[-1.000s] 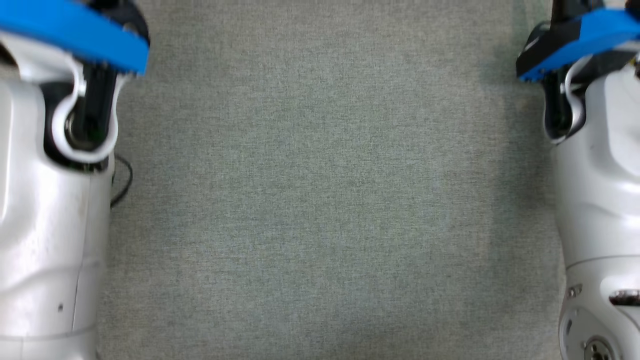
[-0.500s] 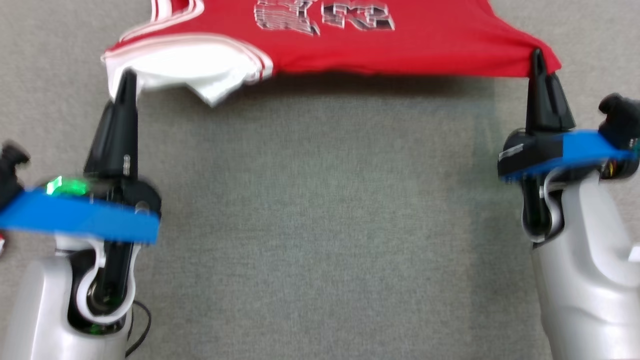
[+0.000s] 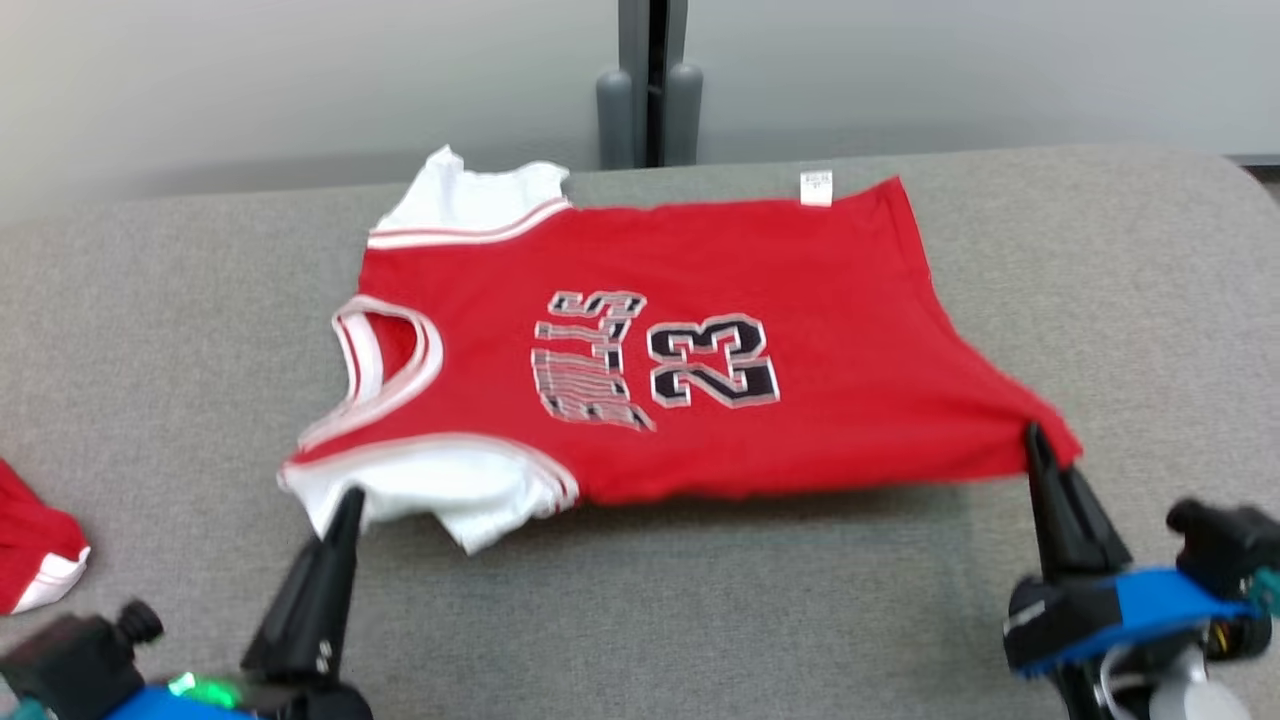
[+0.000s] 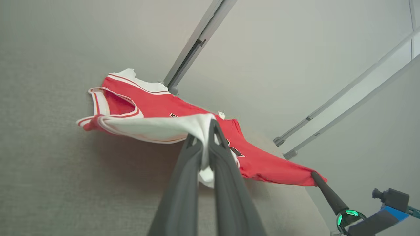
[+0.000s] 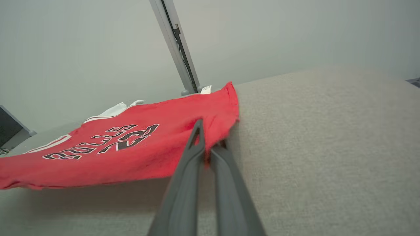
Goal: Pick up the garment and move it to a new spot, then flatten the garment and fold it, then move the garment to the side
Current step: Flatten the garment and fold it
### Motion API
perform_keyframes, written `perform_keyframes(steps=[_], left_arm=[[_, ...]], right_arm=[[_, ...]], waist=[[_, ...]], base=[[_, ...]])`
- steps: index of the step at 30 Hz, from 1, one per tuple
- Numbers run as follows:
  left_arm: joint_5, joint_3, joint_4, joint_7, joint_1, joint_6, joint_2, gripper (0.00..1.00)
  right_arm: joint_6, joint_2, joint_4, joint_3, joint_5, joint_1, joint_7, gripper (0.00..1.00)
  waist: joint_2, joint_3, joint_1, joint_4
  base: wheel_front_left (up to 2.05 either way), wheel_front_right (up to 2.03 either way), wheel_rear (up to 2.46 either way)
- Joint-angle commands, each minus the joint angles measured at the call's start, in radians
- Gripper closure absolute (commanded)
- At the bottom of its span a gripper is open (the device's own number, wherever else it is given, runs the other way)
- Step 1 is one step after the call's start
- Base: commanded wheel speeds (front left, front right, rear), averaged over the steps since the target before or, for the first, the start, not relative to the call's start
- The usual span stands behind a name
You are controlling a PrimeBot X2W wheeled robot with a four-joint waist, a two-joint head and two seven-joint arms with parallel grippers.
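Jersey (image 3: 700, 300) at centre, near edge lifted off table (image 3: 1120, 300). Left gripper (image 3: 348, 502), lower left, pinches white corner; right gripper (image 3: 1034, 440), lower right, pinches red corner.

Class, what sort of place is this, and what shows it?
Probably a robotics lab: a wide grey cloth-covered table, bare pale wall panels with a grey post, and a red jersey held by the left hand and right hand.
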Motion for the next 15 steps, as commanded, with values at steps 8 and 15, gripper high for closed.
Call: perform_keyframes(steps=[8, 15], left_arm=[[-0.013, -0.012, 0.001, 0.013, 0.140, 0.021, 0.012, 1.00], [-0.015, -0.045, 0.147, 0.017, 0.062, 0.006, -0.011, 1.00]], right_arm=[[0.000, -0.003, -0.081, -0.020, 0.029, 0.155, 0.076, 1.00], [0.000, -0.003, 0.039, -0.007, 0.027, 0.102, 0.111, 1.00]], waist=[[0.0000, -0.015, 0.0005, -0.013], [0.0000, 0.003, 0.0005, -0.008]], base=[[0.00, 0.00, 0.00], [0.00, 0.00, 0.00]])
